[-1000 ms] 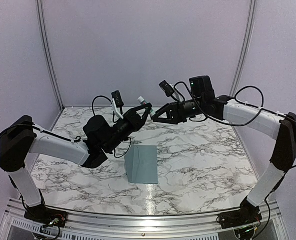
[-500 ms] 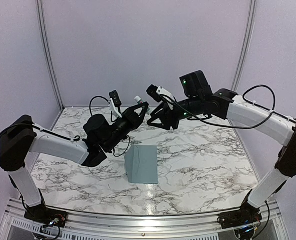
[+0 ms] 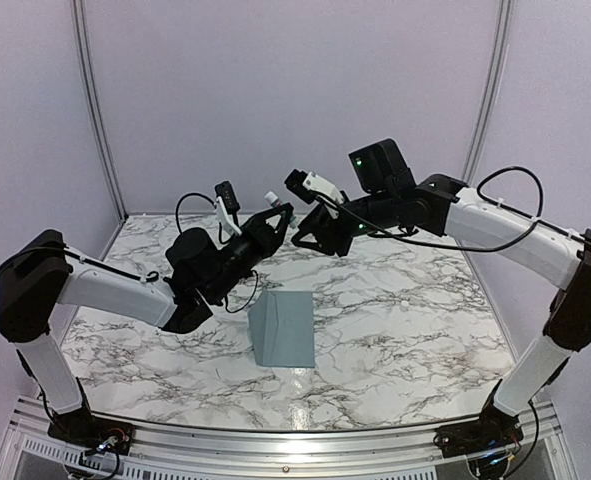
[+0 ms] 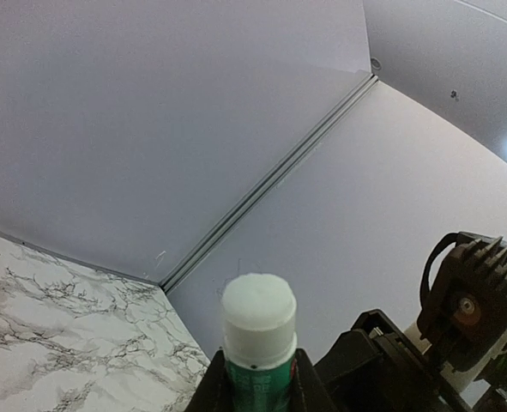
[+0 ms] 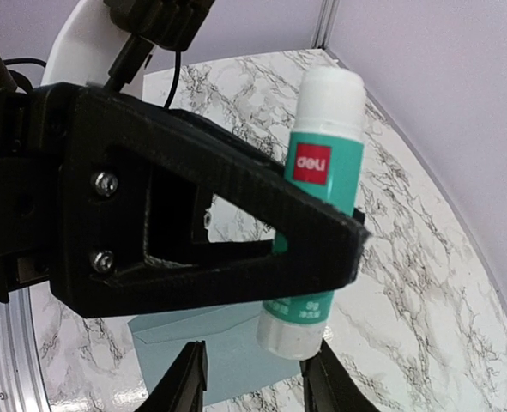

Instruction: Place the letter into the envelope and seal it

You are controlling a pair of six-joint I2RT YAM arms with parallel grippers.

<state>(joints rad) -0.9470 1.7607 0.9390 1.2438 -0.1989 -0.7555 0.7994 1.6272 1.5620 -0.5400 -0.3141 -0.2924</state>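
One envelope (image 3: pixel 283 328), blue-grey, lying flat on the table (image 3: pixel 405 320) between both arms; above it I log the left gripper (image 3: pixel 274 214) clamped on a raised glue stick (image 5: pixel 315 206), and the right gripper (image 5: pixel 255 386), fingers parted about the stick's lower end.
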